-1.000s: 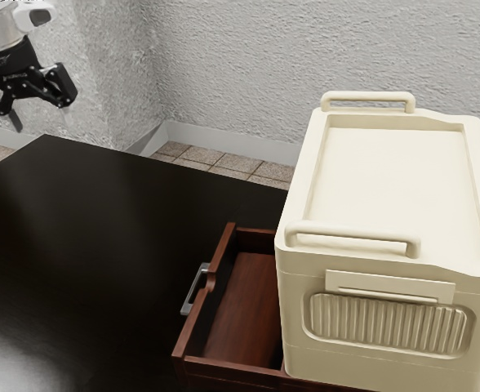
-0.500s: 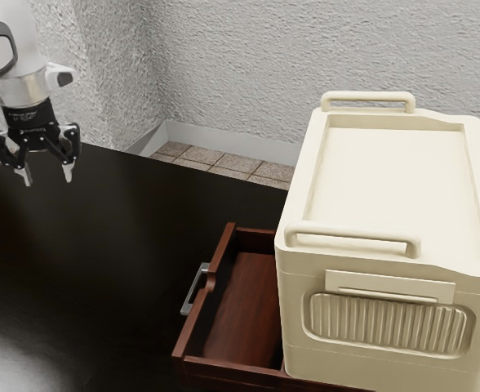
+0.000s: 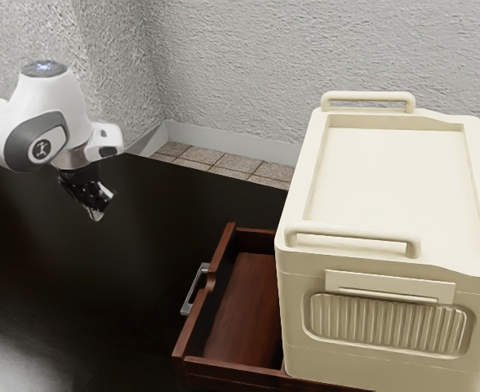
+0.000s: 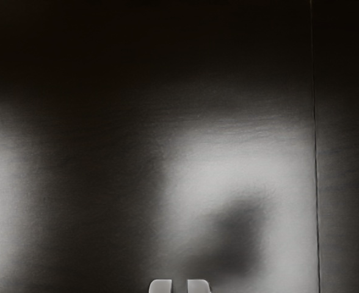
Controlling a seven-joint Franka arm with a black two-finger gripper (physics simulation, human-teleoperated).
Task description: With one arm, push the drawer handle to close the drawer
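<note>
In the exterior view my gripper [image 3: 98, 216] hangs over the black table, tilted and seen nearly side-on, well to the exterior view's left of the drawer. In the wrist view my gripper [image 4: 180, 286] has its two fingertips near each other, a narrow gap between them and nothing in it. The dark red-brown wooden drawer [image 3: 246, 302] stands pulled out beside the cream cabinet [image 3: 395, 184]. On its front is the grey metal handle [image 3: 193, 290], with open space between it and my gripper.
The black table [image 3: 134, 278] spreads between my arm and the drawer; its surface, with bright reflections and a dark blurred shadow, lies under my hand in the wrist view. Two raised cream rails [image 3: 350, 237] run along the cabinet's top. A textured wall rises behind.
My hand has come in over the table, toward the exterior view's right, lower and turned. The fingertips stand closer together than before. Drawer and cabinet have not moved.
</note>
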